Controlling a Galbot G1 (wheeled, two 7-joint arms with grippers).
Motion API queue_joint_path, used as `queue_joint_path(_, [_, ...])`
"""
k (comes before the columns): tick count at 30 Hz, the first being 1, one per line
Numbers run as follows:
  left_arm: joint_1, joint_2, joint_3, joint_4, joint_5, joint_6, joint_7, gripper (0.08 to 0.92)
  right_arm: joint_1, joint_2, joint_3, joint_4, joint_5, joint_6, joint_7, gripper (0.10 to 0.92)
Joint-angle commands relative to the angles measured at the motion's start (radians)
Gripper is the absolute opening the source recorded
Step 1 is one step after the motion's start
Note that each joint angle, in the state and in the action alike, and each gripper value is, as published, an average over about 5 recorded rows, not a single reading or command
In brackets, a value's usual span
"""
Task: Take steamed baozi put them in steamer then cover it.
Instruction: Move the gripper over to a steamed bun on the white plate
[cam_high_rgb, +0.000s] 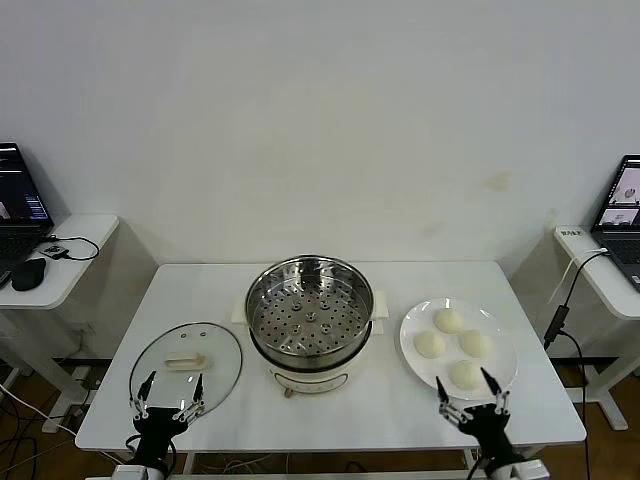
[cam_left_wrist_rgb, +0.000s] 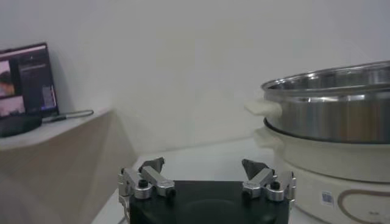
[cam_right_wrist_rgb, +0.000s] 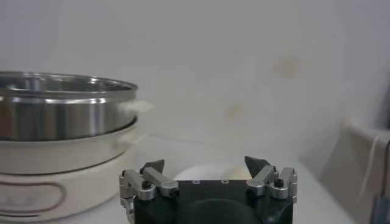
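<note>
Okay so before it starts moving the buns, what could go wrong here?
The four baozi sit close together on the plate, so the open right hand may nudge a neighbour while picking one. The steamer has a tall steel wall; a bun carried low could hit its rim. The glass lid lies flat, so the open left hand only has its small handle to grip.
</note>
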Motion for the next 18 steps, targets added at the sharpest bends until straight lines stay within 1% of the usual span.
queue_joint_path(1, [-0.014, 0.005, -0.010, 0.006, 0.023, -0.021, 0.020, 0.823, 0.076, -0.094, 0.090, -0.013, -0.204, -0.051, 0.008, 0.823])
queue_joint_path(2, [-0.016, 0.005, -0.010, 0.007, 0.028, -0.022, 0.020, 0.823, 0.089, -0.110, 0.099, -0.023, -0.234, -0.052, 0.002, 0.823])
queue_joint_path(5, [-0.022, 0.000, -0.004, 0.009, 0.054, -0.026, 0.020, 0.823, 0.161, -0.210, 0.137, -0.074, -0.386, -0.055, -0.034, 0.823])
queue_joint_path(7, [-0.023, -0.003, 0.002, 0.009, 0.069, -0.026, 0.019, 0.823, 0.209, -0.281, 0.141, -0.106, -0.451, -0.062, -0.070, 0.823])
queue_joint_path(12, [-0.029, -0.013, 0.004, 0.009, 0.089, -0.028, 0.017, 0.823, 0.358, -0.455, 0.077, -0.194, -0.511, -0.116, -0.219, 0.823])
queue_joint_path(18, [-0.034, -0.021, 0.002, 0.011, 0.103, -0.027, 0.014, 0.823, 0.623, -0.661, -0.169, -0.332, -0.525, -0.156, -0.409, 0.823])
